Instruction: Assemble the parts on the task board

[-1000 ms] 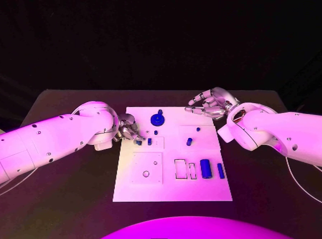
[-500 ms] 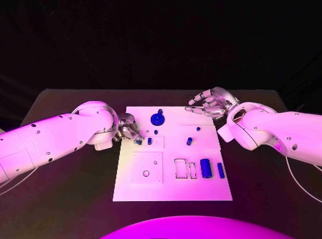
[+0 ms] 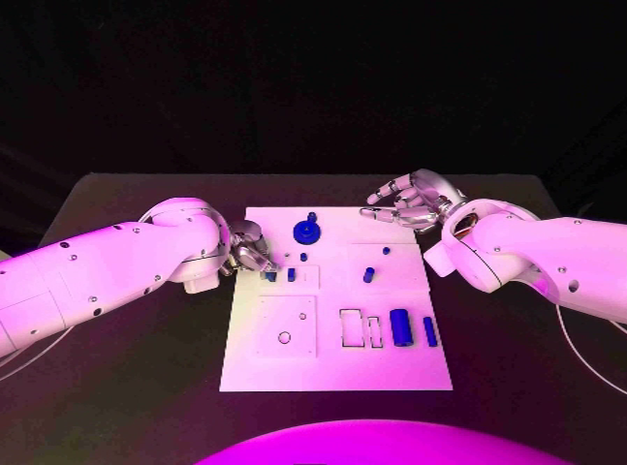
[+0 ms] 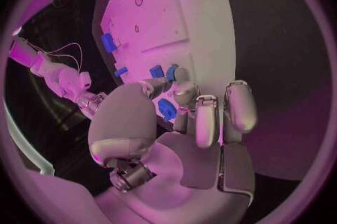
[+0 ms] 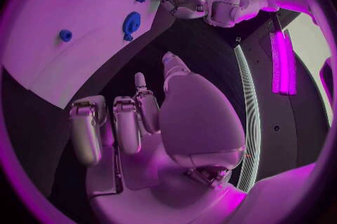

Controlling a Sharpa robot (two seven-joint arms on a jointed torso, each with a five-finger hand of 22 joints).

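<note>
Task board: the white task board (image 3: 335,300) lies flat in the middle of the black bench (image 3: 132,387), between the two arms.
Parts: small blue parts sit on it. A round blue wheel (image 3: 307,231) stands near the far edge. A fat blue cylinder (image 3: 400,327) and a thin blue bar (image 3: 429,331) lie side by side nearer the robot. A small blue peg (image 3: 369,275) sits by the middle.
Left hand: the left hand (image 3: 249,248) is at the board's left edge, fingers bent down to a little blue part (image 3: 270,276).
Left fingers: in the left wrist view the fingers (image 4: 184,85) curl around a blue piece (image 4: 167,109). It looks pinched, but I cannot tell for sure.
Right hand: the right hand (image 3: 408,201) hangs over the bench just past the board's far right corner. Its fingers (image 5: 126,123) are loosely curled and hold nothing.
Step now: I think the left hand is picking up or seating one small part.
Doing it well: go slow, keep the part straight up, and line it with its hole before pushing.
Views: the head view hides the pinch behind the left fingers; the left wrist view shows the blue piece between them. The right wrist view shows the right palm with nothing in it.
</note>
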